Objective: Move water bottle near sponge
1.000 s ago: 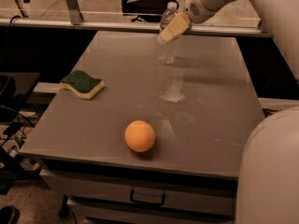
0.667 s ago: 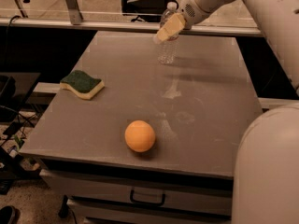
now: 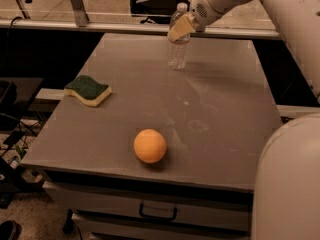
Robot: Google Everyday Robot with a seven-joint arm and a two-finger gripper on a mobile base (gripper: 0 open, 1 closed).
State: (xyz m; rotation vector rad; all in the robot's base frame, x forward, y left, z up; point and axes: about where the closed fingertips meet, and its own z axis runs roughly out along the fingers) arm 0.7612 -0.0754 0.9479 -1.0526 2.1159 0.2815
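The water bottle (image 3: 178, 48) is a clear ribbed bottle with a white cap, standing upright at the far middle of the grey table (image 3: 220, 109). My gripper (image 3: 182, 27) reaches in from the upper right and sits at the bottle's neck and shoulder, covering part of it. The sponge (image 3: 88, 90), dark green on top with a pale yellow base, lies flat near the table's left edge, well to the left of and nearer than the bottle.
An orange ball (image 3: 149, 145) sits near the table's front edge, in the middle. My white arm and body (image 3: 287, 184) fill the right side. A drawer with a handle (image 3: 157, 214) is under the table. A railing runs behind the far edge.
My gripper has shifted a little to the left at the top of the bottle. The bottle, sponge and ball have stayed where they were.
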